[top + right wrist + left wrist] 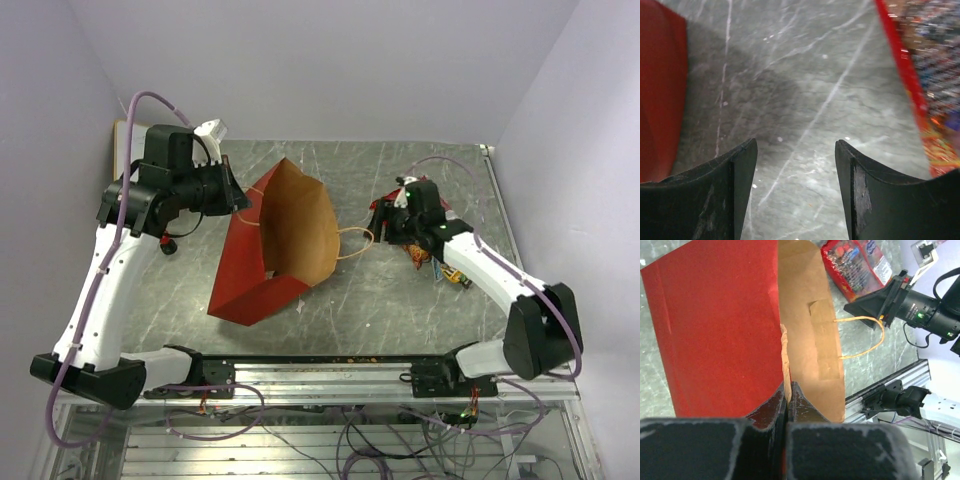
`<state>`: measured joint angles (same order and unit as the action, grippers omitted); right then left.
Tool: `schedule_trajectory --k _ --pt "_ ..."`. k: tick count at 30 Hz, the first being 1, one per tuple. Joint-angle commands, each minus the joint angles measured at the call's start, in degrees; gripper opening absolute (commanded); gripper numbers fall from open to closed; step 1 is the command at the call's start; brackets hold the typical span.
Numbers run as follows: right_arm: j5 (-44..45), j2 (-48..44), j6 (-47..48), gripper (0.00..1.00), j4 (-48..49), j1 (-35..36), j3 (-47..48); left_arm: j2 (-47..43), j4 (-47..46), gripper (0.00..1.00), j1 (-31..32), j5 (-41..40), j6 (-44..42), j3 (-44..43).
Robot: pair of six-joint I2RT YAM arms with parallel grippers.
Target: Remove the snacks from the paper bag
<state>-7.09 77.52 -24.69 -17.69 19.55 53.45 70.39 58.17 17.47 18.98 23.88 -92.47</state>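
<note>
The paper bag (275,240) lies mid-table, red outside, with its brown inside facing up and right. My left gripper (243,200) is shut on one of its loop handles; the left wrist view shows the fingertips pinching the twisted paper handle in front of the bag's edge. No snacks show inside the bag. A red snack packet (855,267) lies right of the bag, and small candy packs (455,278) lie under the right arm. My right gripper (796,150) is open and empty, just above bare table between the bag (660,90) and the red packet (930,75).
A loop handle (355,243) of the bag sticks out in the air toward the right gripper. A pale board (122,150) leans on the back-left wall behind the left arm. A metal rail (320,370) runs along the near table edge. Walls close in on both sides.
</note>
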Motion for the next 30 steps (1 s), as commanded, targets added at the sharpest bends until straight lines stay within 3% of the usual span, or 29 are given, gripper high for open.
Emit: schedule_trajectory --k 1,5,11,15,20,30 --pt "-3.2 6.1 1.1 0.62 6.2 3.6 2.4 1.1 4.7 0.07 0.4 -4.6 -2.2 -3.6" --pt "-6.2 12.9 -0.6 0.59 10.2 7.0 3.4 2.4 5.4 0.07 0.4 -5.4 -2.7 -5.5" --pt "-13.6 18.0 -12.7 0.58 21.0 13.3 2.6 5.5 4.4 0.07 0.4 -1.9 -5.6 -9.8" --pt "-13.0 18.7 -20.8 0.58 27.0 17.2 1.2 7.9 2.9 0.07 0.5 2.3 -7.3 -12.5" --pt "-10.9 19.5 -24.5 0.62 31.5 24.8 1.4 9.2 0.5 0.07 1.0 7.5 -8.2 -13.0" --pt "-9.6 19.2 -22.7 0.67 38.0 34.6 -0.5 -2.2 -18.2 0.07 2.4 12.1 9.0 8.0"
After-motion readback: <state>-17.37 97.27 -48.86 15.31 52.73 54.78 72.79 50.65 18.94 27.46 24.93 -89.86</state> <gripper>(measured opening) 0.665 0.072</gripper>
